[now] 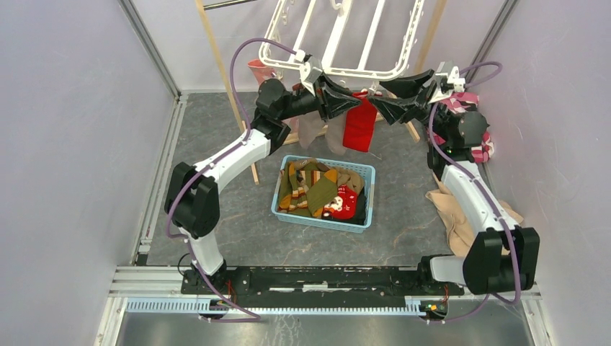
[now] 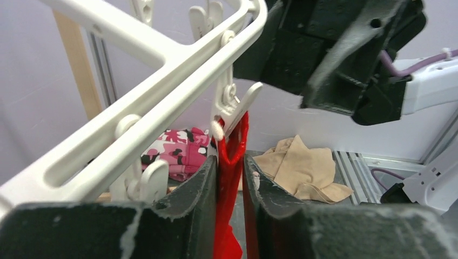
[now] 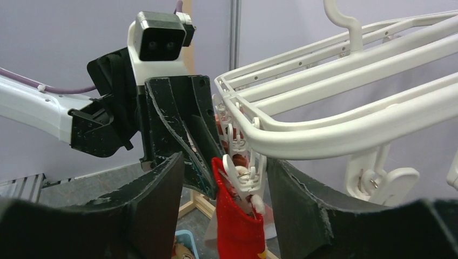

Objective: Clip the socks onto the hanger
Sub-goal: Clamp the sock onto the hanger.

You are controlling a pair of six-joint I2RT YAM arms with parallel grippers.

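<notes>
Looks clipped: red sock (image 2: 231,156) hung off a clip (image 2: 233,105) on near rim of hanger (image 2: 162,59); next, back both arms off without tugging. Left end effector (image 2: 230,181) narrow around sock, pinching or just straddling unclear; right end effector (image 3: 224,167) wide open flanking clip, holding nothing. Can't see clip's bite from top view.

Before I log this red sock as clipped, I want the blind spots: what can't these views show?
Top view: the clip's bite on the red sock, hidden beneath the left gripper and right gripper.
Left wrist view: the sock's toe, cut by the bottom edge; whether the fingers press it.
Right wrist view: the blue basket, mostly behind a finger.
</notes>
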